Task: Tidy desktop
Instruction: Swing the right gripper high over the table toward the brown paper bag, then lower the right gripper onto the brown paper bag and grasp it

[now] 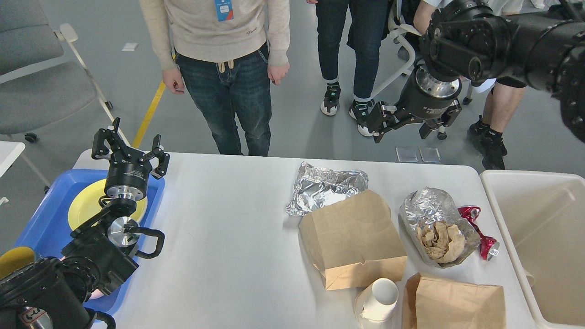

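Head view. The large white rectangular desktop [228, 237] fills the lower frame. On it: crumpled silver foil sheet [327, 186], brown paper bag [352, 240], foil bag of brown paper [436, 226], crushed red can [480, 228], white paper cup [381, 297]. Our left gripper [130, 153] is spread wide, empty, above the blue plastic tray [43, 219]. Our right gripper [406, 121] hangs beyond the far edge, spread wide, empty.
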